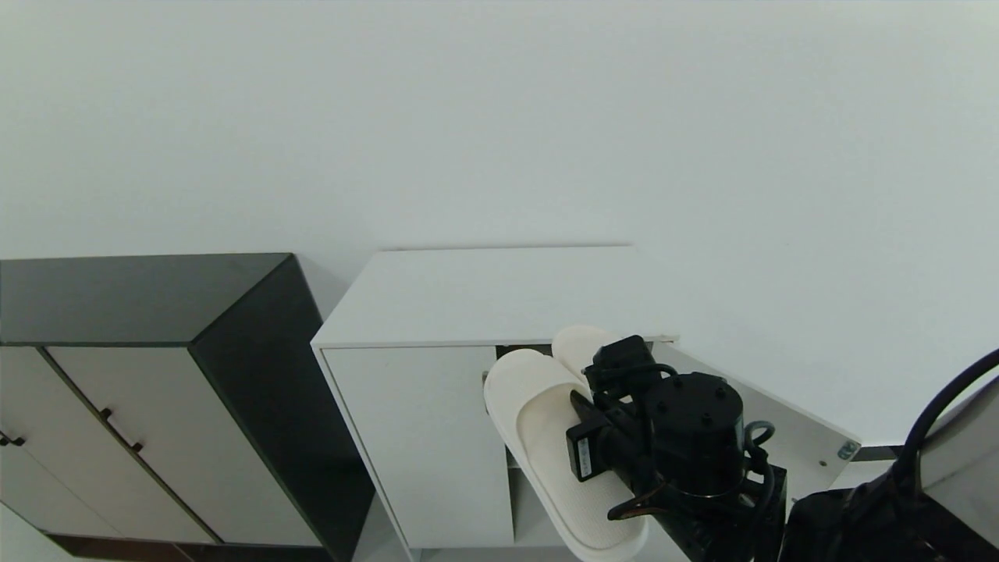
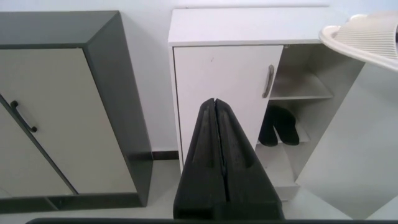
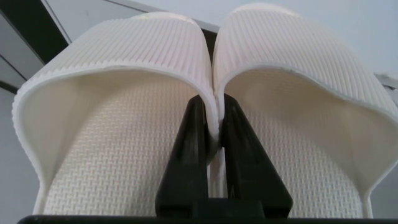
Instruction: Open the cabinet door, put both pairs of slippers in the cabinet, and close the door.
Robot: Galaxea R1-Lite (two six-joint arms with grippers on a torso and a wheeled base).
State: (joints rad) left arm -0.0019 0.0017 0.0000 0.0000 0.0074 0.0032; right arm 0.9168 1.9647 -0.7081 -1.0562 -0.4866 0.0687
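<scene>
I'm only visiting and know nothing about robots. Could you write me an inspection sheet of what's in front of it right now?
Surface: pale floor.
Job's things: white cabinet, its right door open and left door shut; dark slippers inside, below the shelf; white slippers held in the air before the opening.
Clutter: nothing seen.
Grippers: right gripper shut on the white slippers, pinching their inner edges together; left gripper shut, holding nothing.
Cables: black cable arching at the robot's right.
Surroundings: white wall; dark-topped cabinet to the left, doors shut.
</scene>
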